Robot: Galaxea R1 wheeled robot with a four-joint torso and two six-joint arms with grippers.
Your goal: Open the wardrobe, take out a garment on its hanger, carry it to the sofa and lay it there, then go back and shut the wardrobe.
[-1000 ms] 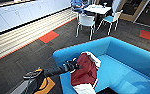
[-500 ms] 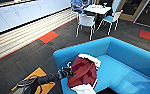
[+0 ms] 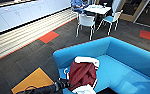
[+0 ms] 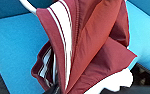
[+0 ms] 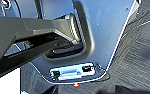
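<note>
Maroon garment (image 3: 82, 75) lies bunched on the blue sofa (image 3: 131, 57), touching the left fingers (image 3: 66, 83), grip undeterminable.

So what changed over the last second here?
The garment has sunk a little lower over the sofa seat, bunching up, with the left arm's gripper still at its lower edge. The sofa, chairs and table stayed put.

Bright, even daylight; soft blur throughout
</note>
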